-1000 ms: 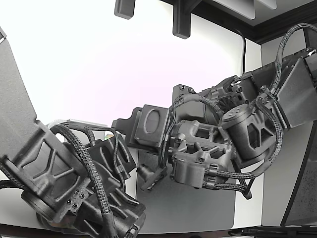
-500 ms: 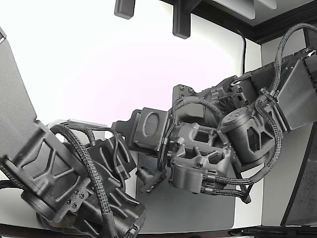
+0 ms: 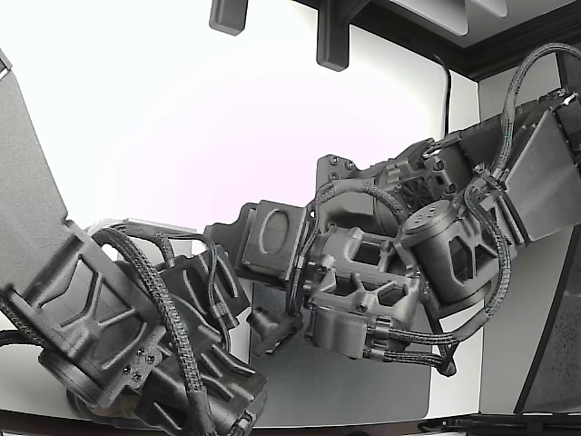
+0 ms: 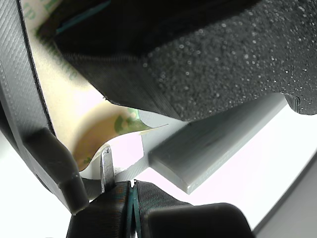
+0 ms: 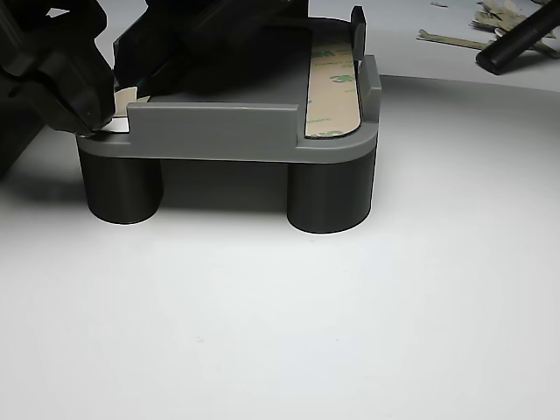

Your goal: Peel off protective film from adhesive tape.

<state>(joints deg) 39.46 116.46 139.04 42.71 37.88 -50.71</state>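
A grey holder (image 5: 219, 131) stands on two black round legs. Along its right side lies a strip of adhesive tape under cream protective film (image 5: 334, 87) with green print. At the holder's left corner my black gripper (image 5: 96, 118) pinches a pale film tab. Up close, the film (image 4: 119, 126) curls up off the tape beside a grey ledge (image 4: 213, 148). My gripper (image 4: 132, 191) has its pads pressed together, and a thin metal tip (image 4: 106, 166) touches the film's edge. In the exterior view my gripper (image 3: 268, 327) is low at the centre, and the tape is hidden.
A second arm (image 3: 118, 336) fills the exterior view's lower left, close to mine. A grey mat (image 3: 363, 381) lies under the arms. In the other view, peeled film scraps (image 5: 490, 22) and a black rod (image 5: 521, 39) lie on the white table at the back right.
In the exterior view my arm's wrist and forearm have shifted slightly down and to the left. The second arm has stayed still.
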